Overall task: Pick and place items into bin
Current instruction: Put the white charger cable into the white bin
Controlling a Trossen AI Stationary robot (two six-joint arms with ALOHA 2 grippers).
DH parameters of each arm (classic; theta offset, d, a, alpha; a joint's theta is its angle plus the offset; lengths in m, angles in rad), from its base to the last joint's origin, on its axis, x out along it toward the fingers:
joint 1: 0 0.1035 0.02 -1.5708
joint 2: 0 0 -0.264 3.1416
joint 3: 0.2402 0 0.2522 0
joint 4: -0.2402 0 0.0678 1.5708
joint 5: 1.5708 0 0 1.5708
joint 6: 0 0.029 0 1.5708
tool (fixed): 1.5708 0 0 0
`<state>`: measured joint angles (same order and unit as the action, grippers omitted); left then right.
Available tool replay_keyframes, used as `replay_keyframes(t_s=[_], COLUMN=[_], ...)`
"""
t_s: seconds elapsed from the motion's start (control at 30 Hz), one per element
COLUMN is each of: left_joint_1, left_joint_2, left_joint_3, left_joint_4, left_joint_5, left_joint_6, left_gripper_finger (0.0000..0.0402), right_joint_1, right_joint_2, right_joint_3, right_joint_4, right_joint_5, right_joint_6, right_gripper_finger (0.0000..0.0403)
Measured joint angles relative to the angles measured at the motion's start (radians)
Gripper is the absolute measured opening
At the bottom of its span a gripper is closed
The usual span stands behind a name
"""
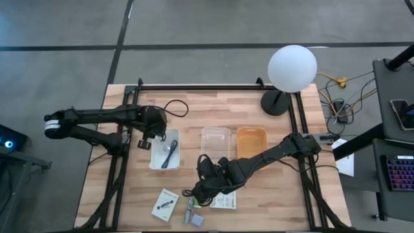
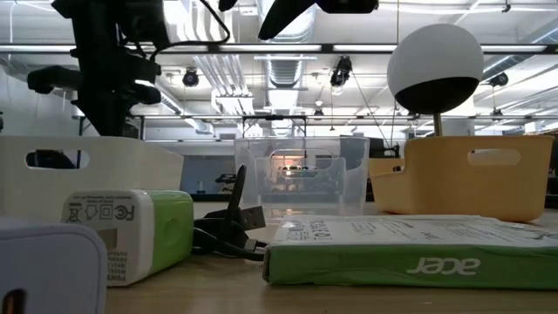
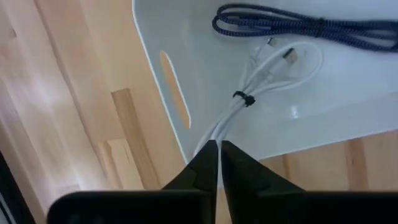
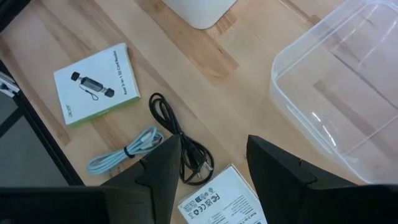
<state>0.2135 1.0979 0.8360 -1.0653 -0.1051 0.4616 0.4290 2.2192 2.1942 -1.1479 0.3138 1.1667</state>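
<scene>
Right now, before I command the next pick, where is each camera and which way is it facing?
High: overhead, straight down; both arms, white bin.
Low: table height, looking level past Acer box; arms enter overhead.
Left wrist: above the white bin's white cable; left tool shut.
Right wrist: above black cable; right tool open.
Shared: high and right wrist both show the clear bin.

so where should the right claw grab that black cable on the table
The black cable lies flat on the wood as a long narrow loop, with its bunched plug end near the white packet. Best guess: come straight down from above and pinch across the two strands mid-loop, where they run close together. The open right claw already hangs over that end, clear of the clear bin.
</scene>
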Motion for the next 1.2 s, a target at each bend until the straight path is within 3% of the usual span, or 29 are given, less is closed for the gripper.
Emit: replay_keyframes(t_s=[0.13,0.2,0.43,0.67,0.77,1.13,1.2], left_joint_1=[-0.021,-0.045,-0.108,-0.122,-0.122,-0.13,-0.136], left_joint_2=[-0.026,-0.032,-0.028,-0.002,0.024,0.215,0.241], left_joint_3=[-0.003,-0.016,-0.067,-0.107,-0.129,-0.134,-0.125], left_joint_4=[0.004,0.011,0.123,0.187,0.198,0.289,0.289], left_joint_5=[0.127,0.115,-0.069,-0.033,0.038,0.051,0.091], left_joint_6=[-0.055,-0.068,-0.115,-0.118,-0.136,-0.193,-0.197], left_gripper_finger=[0.0001,0.0001,0.0,0.0,0.0,0.0,0.0], right_joint_1=[0.0,0.0,0.0,0.0,0.001,0.003,0.003], right_joint_2=[0.0,0.0,0.0,0.0,0.001,0.001,0.001], right_joint_3=[-0.003,-0.004,-0.011,-0.037,-0.053,-0.077,-0.077], right_joint_4=[0.0,0.0,0.002,0.004,0.007,0.014,0.015], right_joint_5=[0.0,0.0,0.003,0.0,-0.013,-0.059,-0.06], right_joint_6=[0.004,0.008,0.027,0.067,0.083,0.087,0.086], right_gripper_finger=[0.0171,0.0171,0.0171,0.0171,0.0171,0.0171,0.0171])
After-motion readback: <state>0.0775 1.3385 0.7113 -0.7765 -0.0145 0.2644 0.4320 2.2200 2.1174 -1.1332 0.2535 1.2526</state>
